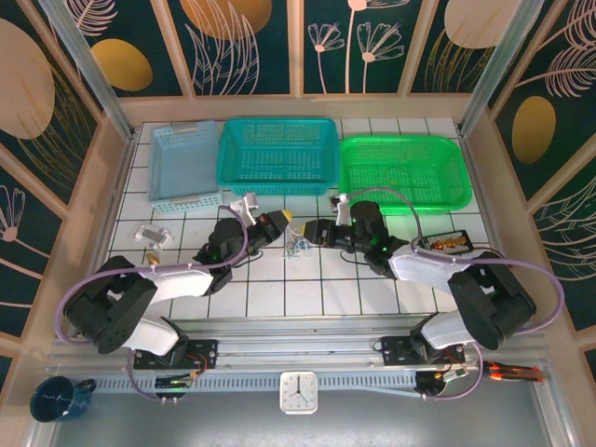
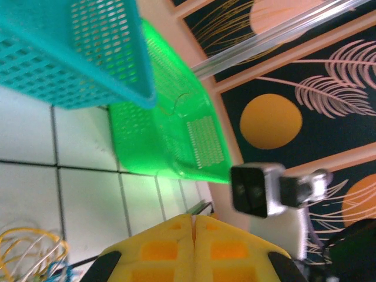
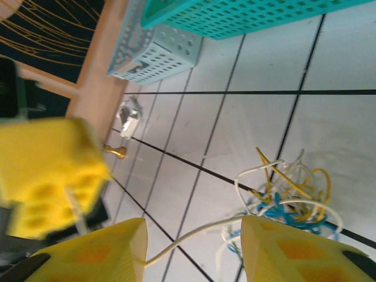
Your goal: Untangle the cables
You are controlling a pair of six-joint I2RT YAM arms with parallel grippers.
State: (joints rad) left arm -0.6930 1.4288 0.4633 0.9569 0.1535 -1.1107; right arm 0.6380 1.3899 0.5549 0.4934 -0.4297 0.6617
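Bare bench lies on the near side of the cables. Blue basket, teal basket and green basket wall the far side. Left claw and right claw flank the cables.

Top view: the cables are seen as one small knot; single cords cannot be separated, and contact with either gripper cannot be judged. Two small items at the left of the surface cannot be named, nor can the contents of a dark tray. Left wrist view: the left gripper is cut by the bottom edge, the knot by the lower left corner; a grey box is blurred. Right wrist view: the knot's lower part is hidden behind a finger of the right gripper.
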